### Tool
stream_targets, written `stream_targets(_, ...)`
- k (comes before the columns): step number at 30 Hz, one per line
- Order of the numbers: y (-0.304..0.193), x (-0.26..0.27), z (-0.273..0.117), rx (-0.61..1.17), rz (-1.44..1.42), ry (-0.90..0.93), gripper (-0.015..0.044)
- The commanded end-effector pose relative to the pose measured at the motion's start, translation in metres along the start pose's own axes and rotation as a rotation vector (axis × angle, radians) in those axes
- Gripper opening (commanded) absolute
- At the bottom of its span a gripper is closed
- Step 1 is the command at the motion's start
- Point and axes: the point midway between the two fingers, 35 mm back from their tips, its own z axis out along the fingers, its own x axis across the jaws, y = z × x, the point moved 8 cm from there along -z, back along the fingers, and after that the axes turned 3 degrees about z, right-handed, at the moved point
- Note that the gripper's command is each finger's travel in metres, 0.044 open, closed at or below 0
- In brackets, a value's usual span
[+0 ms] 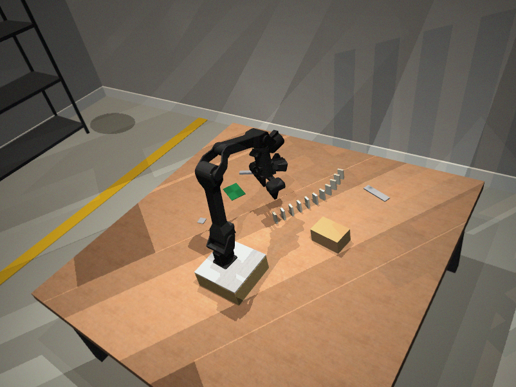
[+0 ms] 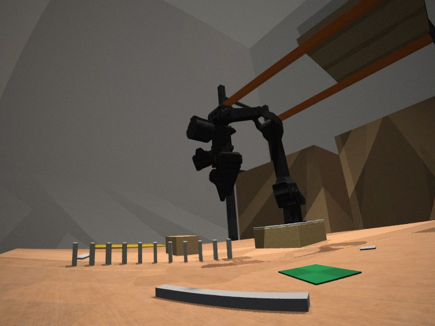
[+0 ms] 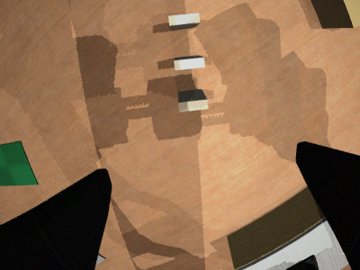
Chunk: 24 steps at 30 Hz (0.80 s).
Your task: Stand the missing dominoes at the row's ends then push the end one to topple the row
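Several pale grey dominoes stand upright in one evenly spaced row. The near-end domino [image 1: 275, 217] [image 2: 229, 248] [image 3: 193, 104] stands upright on the arm's side of the row, in line with the others. The far-end domino [image 1: 340, 173] [image 2: 74, 254] is upright too. My gripper [image 1: 269, 191] [image 2: 222, 198] [image 3: 205, 166] is wide open and empty. It hangs well above the table by the near end, touching no domino. In the wrist view, the near-end domino lies ahead of the line between the fingertips. No loose domino is seen.
A tan block [image 1: 330, 232] [image 2: 182, 245] sits beside the row. A green square [image 1: 233, 191] [image 2: 319, 273] [image 3: 15, 164], a grey bar [image 1: 245, 172] [image 2: 232, 299], a flat grey strip [image 1: 376, 192] [image 2: 83, 256] and a small grey piece [image 1: 201, 220] [image 2: 368, 248] lie around.
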Motion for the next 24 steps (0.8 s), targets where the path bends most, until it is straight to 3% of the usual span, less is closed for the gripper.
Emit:
stream_targets(1,-0.003,-0.001,-0.003,0.005,-0.054,-0.002,0.0387)
stream_targets(16,-0.037,-0.002,0.056,0.008,-1.495,0.002,0.0000)
stream_targets(24,-0.039,-0.003,0.058,0.008,-1.558,0.002,0.0000)
